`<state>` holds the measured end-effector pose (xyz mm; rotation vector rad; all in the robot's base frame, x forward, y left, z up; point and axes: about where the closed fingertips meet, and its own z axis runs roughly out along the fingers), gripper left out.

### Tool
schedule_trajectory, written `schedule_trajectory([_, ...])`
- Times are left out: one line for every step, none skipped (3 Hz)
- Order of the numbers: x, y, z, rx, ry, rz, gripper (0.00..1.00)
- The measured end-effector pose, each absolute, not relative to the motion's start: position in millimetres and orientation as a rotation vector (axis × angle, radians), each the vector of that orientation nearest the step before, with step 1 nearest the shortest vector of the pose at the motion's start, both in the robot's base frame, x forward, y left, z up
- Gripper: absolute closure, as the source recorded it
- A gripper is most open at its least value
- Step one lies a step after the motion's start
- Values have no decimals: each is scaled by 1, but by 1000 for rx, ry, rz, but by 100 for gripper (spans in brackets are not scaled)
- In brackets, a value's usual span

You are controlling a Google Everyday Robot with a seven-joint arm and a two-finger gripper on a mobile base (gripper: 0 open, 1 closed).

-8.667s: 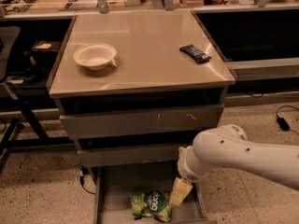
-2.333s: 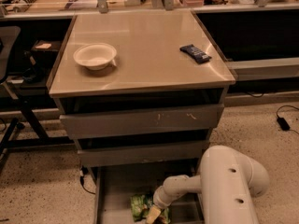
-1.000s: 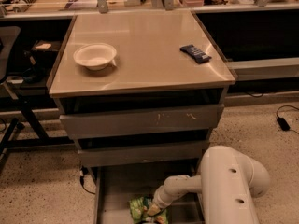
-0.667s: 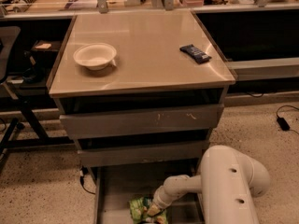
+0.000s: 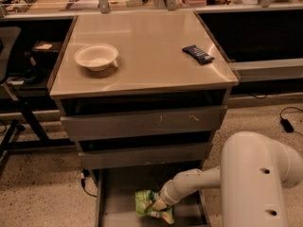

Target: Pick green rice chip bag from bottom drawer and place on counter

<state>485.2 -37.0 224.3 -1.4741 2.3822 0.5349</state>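
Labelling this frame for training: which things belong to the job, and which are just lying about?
Job: green rice chip bag, bottom drawer, counter, gripper down in the drawer at the bag.
Lying about: white bowl and dark blue wrapper, both on the counter.

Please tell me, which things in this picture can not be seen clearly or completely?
- Chip bag, camera view: the tool, down in the bottom drawer, covers part of it; the lettering is too small to read.
- Bottom drawer: its front is cut off by the lower picture edge; the arm hides its right side.
- Wrapper on the counter: print too small to read.
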Motion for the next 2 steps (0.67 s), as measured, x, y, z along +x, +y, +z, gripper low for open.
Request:
schedule_trajectory([481,-64,288,-1405,2422,452,100])
schedule_trajectory([469,-92,344,-1360,2458,354,100])
